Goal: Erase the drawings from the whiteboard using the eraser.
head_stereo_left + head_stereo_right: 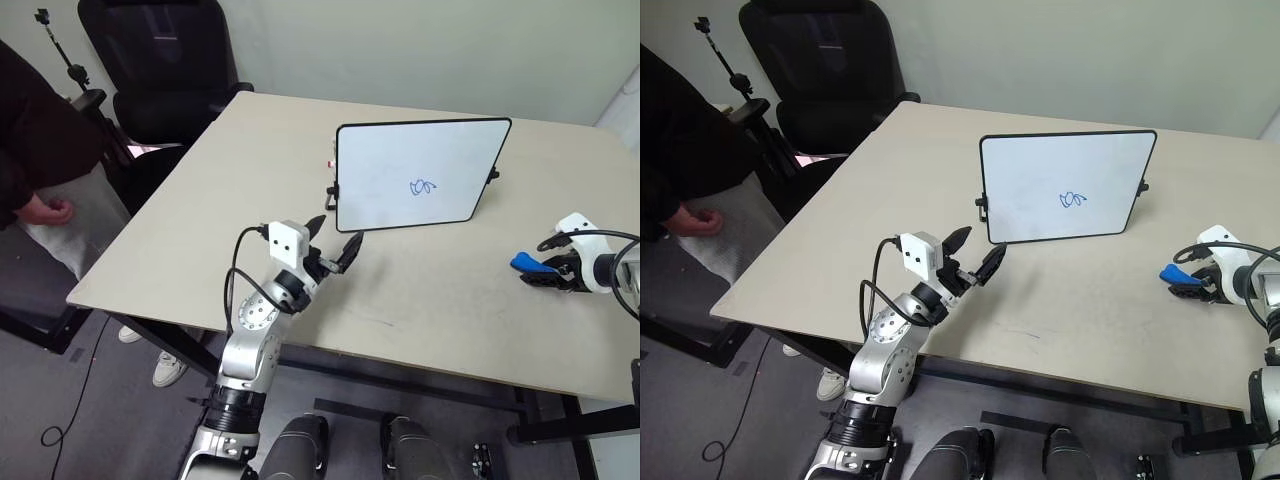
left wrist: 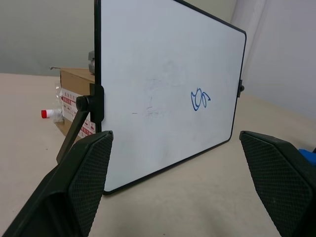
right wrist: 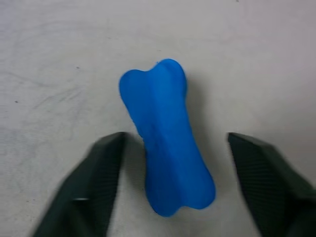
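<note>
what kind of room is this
Probably an office or meeting room: a pale table holding a small standing whiteboard, a black office chair behind it, and a camera tripod in the corner.

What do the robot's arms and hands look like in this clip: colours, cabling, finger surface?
Both arms are silver-grey metal with rounded joint housings and black collars. Each wrist carries a white boxy camera module fed by a looping black cable. The left hand and right hand each have two black fingers, wedge-shaped, with a fine diamond-textured grip surface. No lettering is readable.
</note>
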You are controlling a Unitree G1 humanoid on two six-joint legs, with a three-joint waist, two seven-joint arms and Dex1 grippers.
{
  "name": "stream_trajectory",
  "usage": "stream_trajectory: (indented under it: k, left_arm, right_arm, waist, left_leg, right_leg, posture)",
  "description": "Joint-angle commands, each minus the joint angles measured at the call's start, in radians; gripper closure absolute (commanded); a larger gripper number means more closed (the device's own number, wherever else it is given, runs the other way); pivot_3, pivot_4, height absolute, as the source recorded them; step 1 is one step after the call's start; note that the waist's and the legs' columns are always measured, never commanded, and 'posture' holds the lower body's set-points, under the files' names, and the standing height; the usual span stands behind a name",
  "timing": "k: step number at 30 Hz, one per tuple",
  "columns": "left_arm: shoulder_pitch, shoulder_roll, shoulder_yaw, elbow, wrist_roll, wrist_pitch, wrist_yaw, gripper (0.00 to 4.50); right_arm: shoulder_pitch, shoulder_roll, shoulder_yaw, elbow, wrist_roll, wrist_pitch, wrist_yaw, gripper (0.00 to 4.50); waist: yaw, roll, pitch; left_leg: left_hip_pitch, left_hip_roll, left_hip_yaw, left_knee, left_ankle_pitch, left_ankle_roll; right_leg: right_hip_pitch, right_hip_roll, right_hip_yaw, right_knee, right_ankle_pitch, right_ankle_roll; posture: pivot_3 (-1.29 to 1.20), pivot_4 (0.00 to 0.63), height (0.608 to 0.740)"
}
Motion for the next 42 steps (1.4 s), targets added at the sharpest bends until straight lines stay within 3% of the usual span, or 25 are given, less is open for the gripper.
stream_trajectory:
  k: [1,3,6,11,13,17,23,27,30,36,42]
  left_arm:
    - [0.003,-0.001,0.001,-0.045,-0.008,0.0,0.004,0.0]
    - [0.004,-0.003,0.0,-0.045,-0.009,0.002,0.003,0.0]
    - [0.006,-0.005,-0.004,-0.046,-0.008,0.003,0.003,0.0]
    - [0.007,-0.01,-0.007,-0.048,-0.007,0.006,0.003,0.0]
    - [0.009,-0.011,-0.007,-0.049,-0.007,0.008,0.003,0.0]
    - [0.013,-0.012,-0.009,-0.053,-0.01,0.013,0.001,0.0]
    - [0.018,-0.012,-0.009,-0.06,-0.01,0.017,0.001,0.0]
    - [0.019,-0.008,-0.006,-0.062,-0.011,0.021,-0.001,0.0]
    - [0.014,-0.005,-0.004,-0.057,-0.011,0.021,-0.003,0.0]
    - [-0.007,0.002,0.001,-0.036,-0.011,0.022,-0.01,0.0]
    - [-0.022,0.003,0.0,-0.02,-0.012,0.025,-0.019,0.0]
  right_arm:
    - [-0.01,-0.014,-0.008,-0.004,-0.024,-0.01,0.019,1.3]
    - [-0.009,-0.015,-0.011,-0.008,-0.026,-0.009,0.028,1.3]
    - [-0.006,-0.017,-0.016,-0.016,-0.027,-0.007,0.041,1.86]
    - [0.003,-0.021,-0.025,-0.031,-0.024,0.001,0.058,3.62]
    - [0.01,-0.024,-0.034,-0.046,-0.017,0.013,0.064,4.03]
    - [0.062,-0.037,-0.056,-0.155,0.01,0.087,0.084,4.03]
    - [0.169,-0.018,-0.19,-0.549,0.137,0.368,0.022,4.03]
    - [0.172,0.12,-0.328,-0.887,0.275,0.643,-0.127,4.03]
    - [0.159,0.244,-0.374,-1.032,0.315,0.757,-0.258,4.03]
    - [0.036,0.525,-0.406,-1.059,0.317,0.85,-0.539,4.03]
    - [-0.009,0.639,-0.389,-0.993,0.309,0.782,-0.657,4.03]
  waist:
    - [0.0,0.0,0.0]
    - [0.0,0.0,0.0]
    - [0.0,0.0,0.0]
    - [0.0,0.0,0.0]
    - [0.0,0.0,0.0]
    - [0.001,0.0,0.0]
    - [-0.003,0.0,0.0]
    - [-0.019,0.0,0.0]
    - [-0.021,0.0,0.0]
    - [-0.021,0.0,0.0]
    - [-0.01,0.0,0.0]
  left_leg:
    - [0.0,0.0,0.0,0.0,0.0,0.0]
    - [0.0,0.0,0.0,0.0,0.0,0.0]
    - [0.0,0.0,0.0,0.0,0.0,-0.001]
    - [0.0,0.0,0.0,-0.001,-0.001,-0.001]
    - [0.0,0.0,0.0,-0.001,-0.001,-0.001]
    - [0.0,0.0,0.0,-0.001,-0.001,-0.001]
    - [0.0,0.0,0.0,-0.002,-0.002,-0.002]
    - [0.001,0.0,0.001,-0.002,-0.002,-0.003]
    - [0.005,0.001,0.001,-0.003,-0.002,-0.003]
    - [0.005,0.001,0.0,-0.002,-0.002,-0.003]
    - [0.004,0.0,-0.001,-0.002,-0.002,-0.004]
  right_leg:
    - [0.0,0.0,0.0,0.0,0.0,0.0]
    - [0.0,0.0,0.0,0.0,0.0,-0.001]
    - [0.0,0.0,0.0,0.0,0.0,-0.001]
    - [0.0,0.0,0.0,0.0,0.0,-0.003]
    - [0.0,0.0,0.0,0.0,0.0,-0.004]
    - [0.0,0.0,0.0,0.0,0.0,-0.004]
    - [0.0,0.0,0.0,0.0,-0.007,0.004]
    - [0.0,0.0,0.0,0.0,-0.009,0.006]
    - [0.002,0.002,0.0,0.0,-0.009,0.006]
    - [0.0,0.003,0.003,0.004,-0.009,0.005]
    - [-0.002,0.003,0.003,0.008,-0.007,-0.003]
  posture:
    - [0.0,0.15,0.74]
    - [0.0,0.15,0.74]
    - [0.0,0.15,0.74]
    - [0.0,0.15,0.74]
    - [0.0,0.15,0.74]
    - [0.0,0.15,0.74]
    - [0.0,0.15,0.74]
    - [0.0,0.15,0.74]
    - [0.0,0.15,0.74]
    - [0.0,0.15,0.74]
    - [0.0,0.15,0.74]
